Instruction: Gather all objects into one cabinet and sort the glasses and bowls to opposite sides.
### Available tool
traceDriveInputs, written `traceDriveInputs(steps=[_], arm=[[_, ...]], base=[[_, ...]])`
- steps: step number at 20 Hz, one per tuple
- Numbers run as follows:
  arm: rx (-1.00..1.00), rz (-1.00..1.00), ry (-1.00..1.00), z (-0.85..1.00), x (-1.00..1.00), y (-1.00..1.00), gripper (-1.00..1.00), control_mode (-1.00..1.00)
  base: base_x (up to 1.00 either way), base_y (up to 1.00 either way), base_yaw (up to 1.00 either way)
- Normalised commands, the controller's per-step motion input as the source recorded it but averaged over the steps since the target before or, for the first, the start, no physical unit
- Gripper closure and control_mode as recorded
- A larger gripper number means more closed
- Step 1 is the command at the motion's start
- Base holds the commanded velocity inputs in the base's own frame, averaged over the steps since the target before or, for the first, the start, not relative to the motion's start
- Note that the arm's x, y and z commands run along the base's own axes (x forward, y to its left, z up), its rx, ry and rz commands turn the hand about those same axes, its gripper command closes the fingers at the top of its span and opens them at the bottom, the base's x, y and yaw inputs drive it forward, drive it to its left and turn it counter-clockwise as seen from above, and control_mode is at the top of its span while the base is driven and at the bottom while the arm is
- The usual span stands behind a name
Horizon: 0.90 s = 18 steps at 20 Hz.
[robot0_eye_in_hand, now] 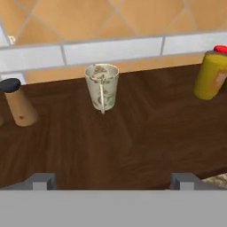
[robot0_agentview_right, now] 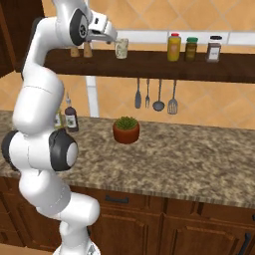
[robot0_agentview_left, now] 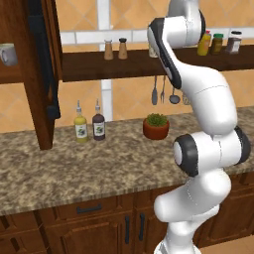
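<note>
In my hand view a cup (robot0_eye_in_hand: 102,86) stands on the open shelf (robot0_eye_in_hand: 133,133) at upper centre, a shaker (robot0_eye_in_hand: 17,102) at the left edge and a bottle (robot0_eye_in_hand: 212,73) at the right edge (all three well apart). In the left base view the cabinet (robot0_agentview_left: 37,69) fills the upper left, a mug (robot0_agentview_left: 7,53) inside it. On the counter (robot0_agentview_left: 74,168) below, two sauce bottles (robot0_agentview_left: 89,123) stand left of a potted plant (robot0_agentview_left: 156,126).

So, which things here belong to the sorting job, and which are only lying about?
For the job: cream cup, grey mug, cabinet, open gripper.
Lying about: shakers, sauce bottles, potted plant, hanging utensils, jars.
</note>
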Motion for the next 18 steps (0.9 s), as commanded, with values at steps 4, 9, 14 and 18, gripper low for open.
traceDriveInputs(steps=[4,9,14,18], arm=[[0.00,0.04,0.00,-0.50,0.98,-0.06,-1.00,-1.00],[0.00,0.04,0.00,-0.43,0.91,-0.12,-1.00,-1.00],[0.00,0.03,-0.02,-0.31,0.66,-0.09,-1.00,-1.00],[0.00,0.00,-0.04,-0.06,0.63,-0.03,-1.00,-1.00]], base=[[0.00,0.00,0.00],[0.00,0.00,0.00],[0.00,0.00,0.00],[0.00,0.00,0.00]])
